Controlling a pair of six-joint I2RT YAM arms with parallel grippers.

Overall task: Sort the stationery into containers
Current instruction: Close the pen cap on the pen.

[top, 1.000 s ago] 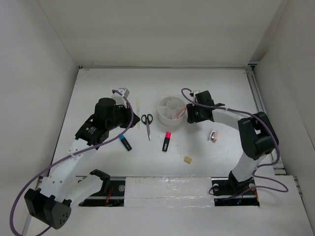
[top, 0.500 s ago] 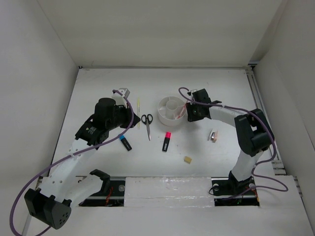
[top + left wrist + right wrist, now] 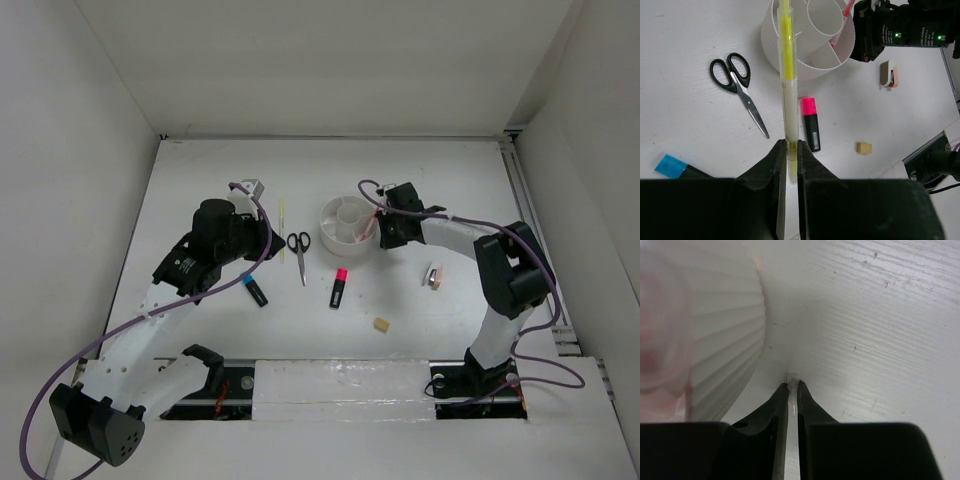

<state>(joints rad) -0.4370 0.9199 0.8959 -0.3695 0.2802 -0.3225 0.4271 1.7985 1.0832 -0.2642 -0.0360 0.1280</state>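
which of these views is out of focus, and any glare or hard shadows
Right wrist: the organiser sits too close and blurs into a pale pink-tinged mass, while the table grain is sharp. Left wrist: crisp on the scissors and yellow pen, the fingers nearly black. Top external: even light, soft shadows, no glare.

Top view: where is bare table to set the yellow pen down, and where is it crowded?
Bare: the far strip between the organiser and the back wall, and the far right corner beyond the right arm. Crowded: the middle, where scissors, pink highlighter, blue highlighter and tan eraser lie in front of the organiser.
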